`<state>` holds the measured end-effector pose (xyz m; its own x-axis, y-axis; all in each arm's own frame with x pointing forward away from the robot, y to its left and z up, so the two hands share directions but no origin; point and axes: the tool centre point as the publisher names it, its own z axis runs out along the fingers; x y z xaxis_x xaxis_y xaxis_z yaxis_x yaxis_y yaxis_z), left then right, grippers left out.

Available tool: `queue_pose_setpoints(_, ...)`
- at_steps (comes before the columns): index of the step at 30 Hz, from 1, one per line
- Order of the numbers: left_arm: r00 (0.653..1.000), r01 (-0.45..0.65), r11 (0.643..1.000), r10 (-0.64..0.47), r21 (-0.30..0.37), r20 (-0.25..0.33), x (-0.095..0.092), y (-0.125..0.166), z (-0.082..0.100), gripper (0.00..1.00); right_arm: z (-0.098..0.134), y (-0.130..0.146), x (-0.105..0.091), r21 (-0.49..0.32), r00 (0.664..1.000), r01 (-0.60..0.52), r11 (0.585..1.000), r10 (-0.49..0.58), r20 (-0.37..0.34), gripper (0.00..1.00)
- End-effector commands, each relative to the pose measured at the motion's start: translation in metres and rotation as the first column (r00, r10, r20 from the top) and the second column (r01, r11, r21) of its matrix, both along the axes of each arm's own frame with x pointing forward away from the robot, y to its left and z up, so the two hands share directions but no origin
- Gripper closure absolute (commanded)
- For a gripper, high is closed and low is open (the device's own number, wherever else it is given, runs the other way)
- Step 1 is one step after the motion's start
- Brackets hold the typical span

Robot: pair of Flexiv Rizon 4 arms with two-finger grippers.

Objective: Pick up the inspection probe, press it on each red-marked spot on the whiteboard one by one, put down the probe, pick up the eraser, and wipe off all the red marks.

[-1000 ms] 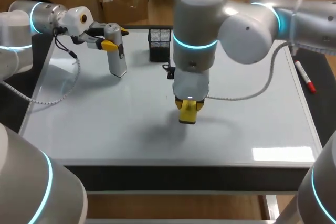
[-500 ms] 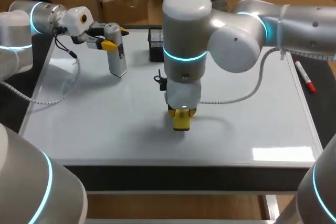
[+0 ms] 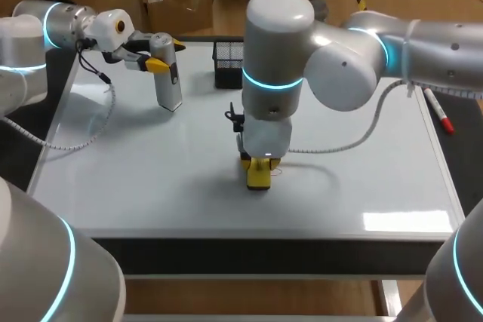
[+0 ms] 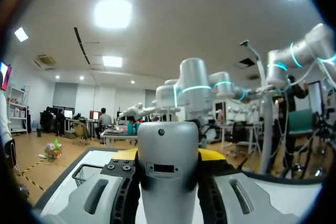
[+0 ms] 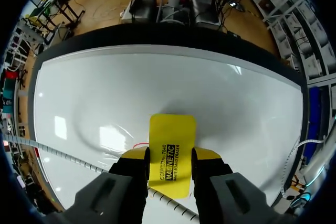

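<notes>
Here, right arm [image 3: 339,58] bent over eraser [image 3: 258,177], left arm [image 3: 53,24] holding probe [image 3: 167,87] upright

The right gripper [image 5: 170,156] points down at the whiteboard [image 5: 131,87], its two yellow-tipped fingers [image 5: 135,155] clamped against the long sides of the yellow eraser [image 5: 172,132]. The eraser stands out ahead of the fingers, its flat face with black lettering towards the camera and its far end down at the glossy white surface. A thin red mark [image 5: 139,145] shows on the board just beside the eraser, close to one fingertip. A grey coiled cable [image 5: 63,158] runs across under the gripper. The board's dark edge [image 5: 157,34] curves along the far side.
</notes>
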<state>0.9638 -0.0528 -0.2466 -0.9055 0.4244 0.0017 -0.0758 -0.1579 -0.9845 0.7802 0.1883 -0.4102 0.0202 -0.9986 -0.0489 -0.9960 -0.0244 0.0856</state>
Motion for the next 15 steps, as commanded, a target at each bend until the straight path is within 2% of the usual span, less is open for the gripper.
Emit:
queue_pose_setpoints(1,1.0,0.004,1.0,-0.004,0.001,0.0,0.001,0.0,0.001,1.0,-0.002,-0.006,0.002,0.004,1.0,0.005,1.0,-0.005,-0.006,1.0)
queue_pose_setpoints(15,1.0,0.004,1.0,-0.004,0.001,0.0,0.001,0.0,0.001,1.0,-0.008,-0.035,0.002,0.002,0.996,0.084,0.996,-0.084,-0.025,1.0)
